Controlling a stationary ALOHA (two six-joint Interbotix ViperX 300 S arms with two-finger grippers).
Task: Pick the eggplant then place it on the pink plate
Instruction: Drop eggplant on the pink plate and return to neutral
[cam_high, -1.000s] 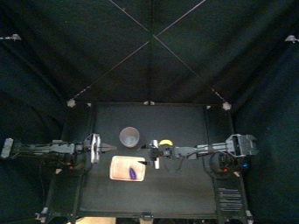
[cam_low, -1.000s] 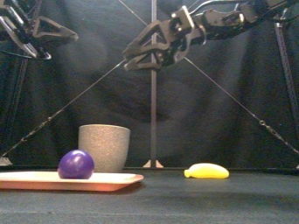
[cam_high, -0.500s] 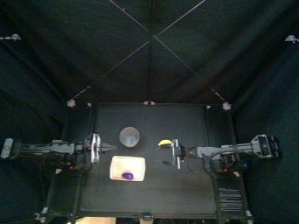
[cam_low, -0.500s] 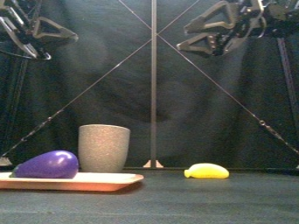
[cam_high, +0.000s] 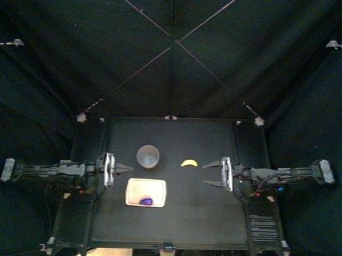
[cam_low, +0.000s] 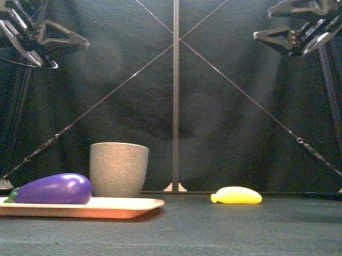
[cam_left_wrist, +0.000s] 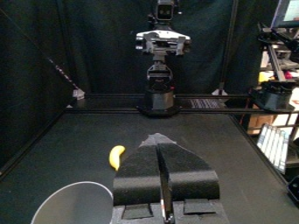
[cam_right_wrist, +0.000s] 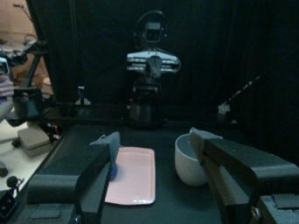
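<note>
Already placed, by the look of it: eggplant (cam_low: 54, 188) lies on its side on the plate (cam_low: 127, 207), with the cup (cam_low: 119, 168) just behind. Right gripper (cam_right_wrist: 155, 140) is empty, jaws wide apart, up high on its own side. Left gripper (cam_left_wrist: 160, 140) has its jaws pressed together on nothing. The eggplant is probably a light, hard, glossy toy, so slippery and likely to roll. Any regrasp should go across the fat middle.
</note>
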